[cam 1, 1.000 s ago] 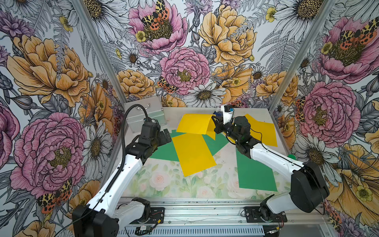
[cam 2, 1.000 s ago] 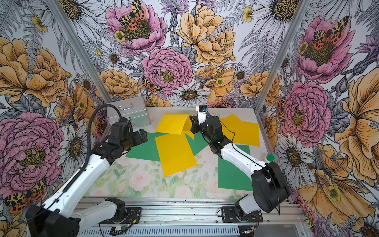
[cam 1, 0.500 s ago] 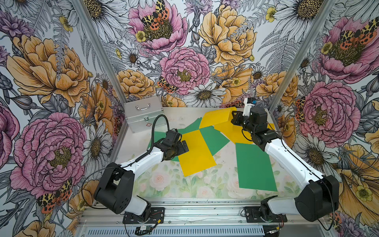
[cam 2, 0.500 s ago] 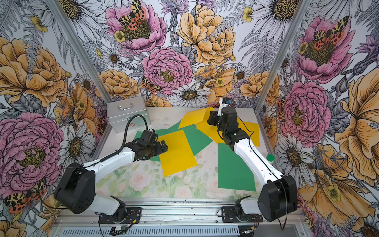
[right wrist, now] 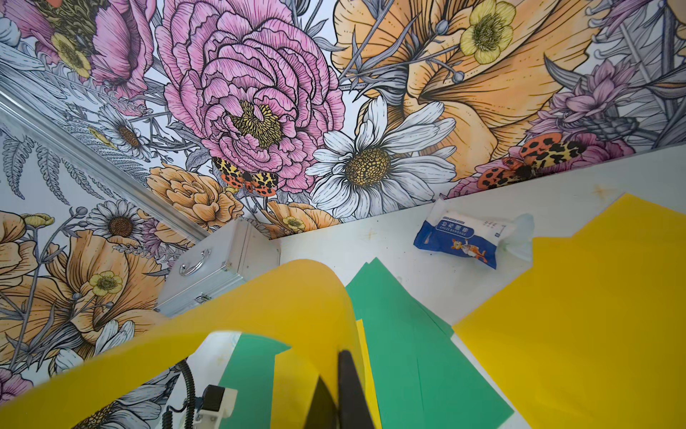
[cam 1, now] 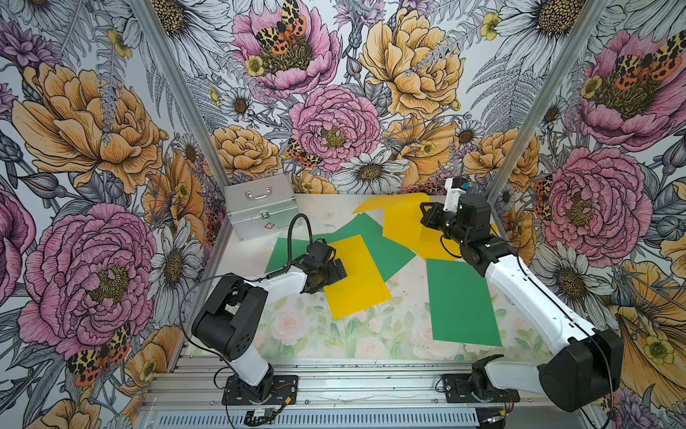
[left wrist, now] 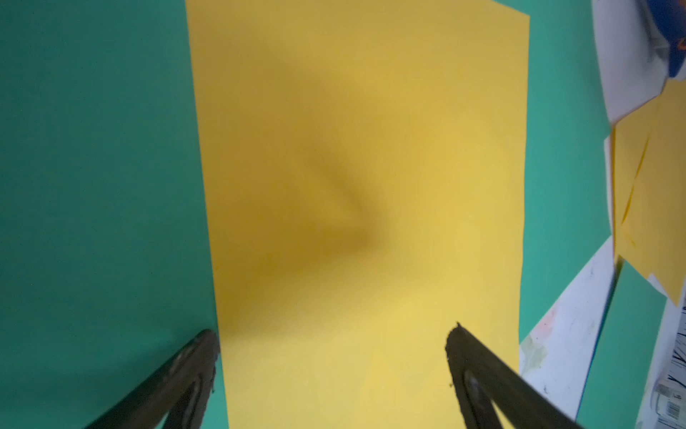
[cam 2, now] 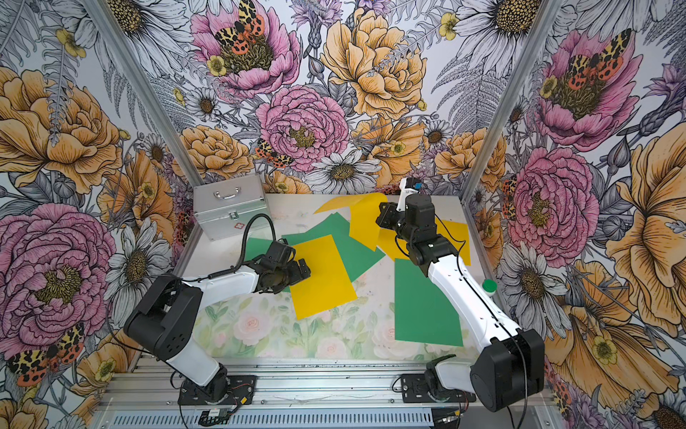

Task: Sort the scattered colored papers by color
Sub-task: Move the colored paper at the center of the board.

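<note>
While the right pincer (right wrist: 341,371) clamps a curled yellow sheet (right wrist: 278,297) aloft, the left pincer (left wrist: 334,332) gapes empty over a flat sheet (left wrist: 356,111); yellows likely want stacking next.

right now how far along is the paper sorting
Barely sorted. Done: one green sheet lies alone at the near right. In hand: the right gripper is shut on a curled yellow sheet, lifted at the back. To do: the open left gripper is over the middle yellow sheet, which overlaps green sheets.
</note>
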You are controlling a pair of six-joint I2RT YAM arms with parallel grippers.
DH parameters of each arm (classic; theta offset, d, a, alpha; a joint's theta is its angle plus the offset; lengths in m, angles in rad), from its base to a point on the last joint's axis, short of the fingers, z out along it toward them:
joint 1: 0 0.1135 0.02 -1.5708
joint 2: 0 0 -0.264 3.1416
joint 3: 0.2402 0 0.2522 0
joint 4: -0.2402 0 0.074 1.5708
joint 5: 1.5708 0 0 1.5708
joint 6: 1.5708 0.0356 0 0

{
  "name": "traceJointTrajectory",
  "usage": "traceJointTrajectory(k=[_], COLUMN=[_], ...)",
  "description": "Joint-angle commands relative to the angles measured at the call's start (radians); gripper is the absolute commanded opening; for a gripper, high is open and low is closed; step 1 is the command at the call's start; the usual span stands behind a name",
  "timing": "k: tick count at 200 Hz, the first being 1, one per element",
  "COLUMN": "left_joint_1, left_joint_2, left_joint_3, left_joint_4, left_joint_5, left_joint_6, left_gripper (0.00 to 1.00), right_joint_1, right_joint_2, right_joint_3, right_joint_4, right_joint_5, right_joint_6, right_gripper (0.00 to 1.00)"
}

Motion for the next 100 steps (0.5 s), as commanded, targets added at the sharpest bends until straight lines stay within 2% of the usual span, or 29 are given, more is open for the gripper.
traceJointTrajectory(k=[1, 64, 100], left_joint_1=[-0.01, -0.039, -0.04], left_joint_2=[0.08, 0.305, 0.399], left_joint_3=[-0.048, 0.036, 0.156], left_joint_4=[0.118, 0.237, 0.242], left_joint_5=[0.054, 0.106, 0.115], left_joint_6=[-0.052, -0.1, -0.093], left_gripper=[0.98, 0.98, 0.98], right_joint_1=[-0.006, -0.009, -0.009], right_joint_2=[-0.035, -0.05, -0.04], right_joint_3=[0.007, 0.009, 0.013], right_joint_4=[-0.005, -0.007, -0.004], right_joint_5=[-0.027, -0.089, -0.169], right_joint_6=[0.021, 0.05, 0.071], right_gripper=[0.0, 0.0, 0.0])
